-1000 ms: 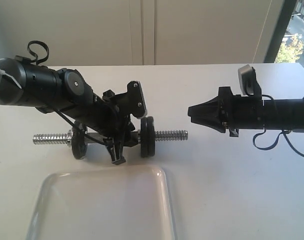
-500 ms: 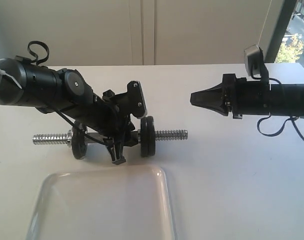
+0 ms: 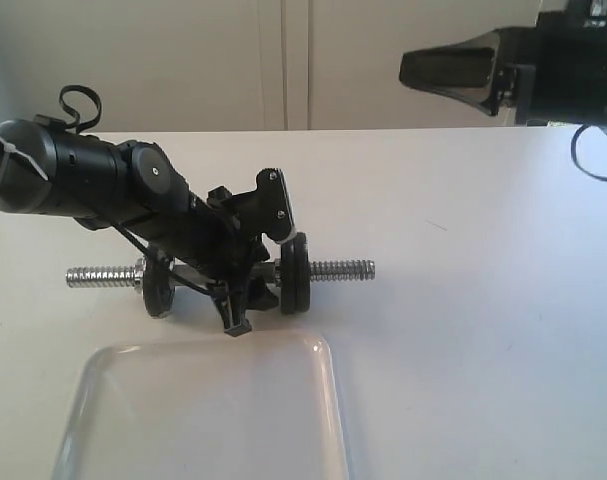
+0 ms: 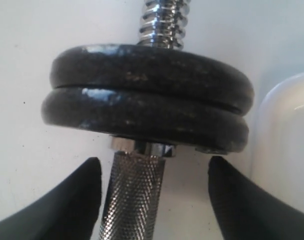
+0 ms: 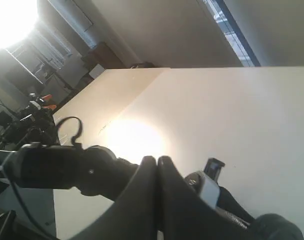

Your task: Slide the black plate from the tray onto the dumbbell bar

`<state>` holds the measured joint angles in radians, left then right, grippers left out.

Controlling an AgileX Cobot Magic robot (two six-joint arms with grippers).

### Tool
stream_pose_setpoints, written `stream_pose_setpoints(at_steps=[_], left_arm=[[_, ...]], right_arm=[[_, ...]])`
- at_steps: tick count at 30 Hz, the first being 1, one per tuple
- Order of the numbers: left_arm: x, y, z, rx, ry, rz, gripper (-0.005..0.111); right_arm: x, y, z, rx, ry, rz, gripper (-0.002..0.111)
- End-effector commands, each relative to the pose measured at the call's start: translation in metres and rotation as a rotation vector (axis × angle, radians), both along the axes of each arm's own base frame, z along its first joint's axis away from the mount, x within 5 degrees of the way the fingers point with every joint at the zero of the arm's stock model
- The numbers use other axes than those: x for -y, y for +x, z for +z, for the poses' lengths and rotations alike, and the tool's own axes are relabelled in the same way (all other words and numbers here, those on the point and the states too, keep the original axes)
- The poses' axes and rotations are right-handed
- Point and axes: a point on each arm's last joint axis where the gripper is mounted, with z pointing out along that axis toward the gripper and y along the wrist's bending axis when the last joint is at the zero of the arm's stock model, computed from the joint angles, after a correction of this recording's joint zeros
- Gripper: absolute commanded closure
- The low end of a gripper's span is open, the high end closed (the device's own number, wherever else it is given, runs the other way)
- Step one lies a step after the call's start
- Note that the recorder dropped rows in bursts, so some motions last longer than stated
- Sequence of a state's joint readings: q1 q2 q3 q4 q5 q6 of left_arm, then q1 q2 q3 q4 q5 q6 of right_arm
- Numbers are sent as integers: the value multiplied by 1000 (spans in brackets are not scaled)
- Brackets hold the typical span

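The small matte-black weight plate (image 3: 303, 275) looks already seated on the short chrome threaded dumbbell bar (image 3: 341, 269), which lies side to side across the white counter (image 3: 463, 300). Nothing shows in the translucent plastic tray (image 3: 203, 420). The left pincer (image 4: 153, 172), released, straddles the knurled grip just beside the plate, while the right pincer (image 3: 413, 68), clenched empty, hangs high and well apart.

L arm (image 3: 133, 190) covers dumbbell bar (image 3: 341, 269) mid; both threaded ends stick out free, tray (image 3: 329, 400) nearby.
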<state>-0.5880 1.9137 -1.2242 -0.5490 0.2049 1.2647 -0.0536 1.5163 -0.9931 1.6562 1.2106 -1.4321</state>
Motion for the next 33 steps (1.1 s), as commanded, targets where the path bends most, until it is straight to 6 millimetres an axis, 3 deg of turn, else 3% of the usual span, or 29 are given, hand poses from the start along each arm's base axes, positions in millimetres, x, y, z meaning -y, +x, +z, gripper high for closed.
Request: stream_pose_setpoints(at_steps=[1,14,33], left_arm=[[1,-3,-2,-37,-9,4,33],[1,-3,-2,-34,-5,0,33],[1,-3,-2,-34,-5,0,33]], right_arm=[[0,-28,34,109,-8,6,108],[-3,-102,89,337,-162,-22,108],[-3,-147,105,355,-245,-64,108]])
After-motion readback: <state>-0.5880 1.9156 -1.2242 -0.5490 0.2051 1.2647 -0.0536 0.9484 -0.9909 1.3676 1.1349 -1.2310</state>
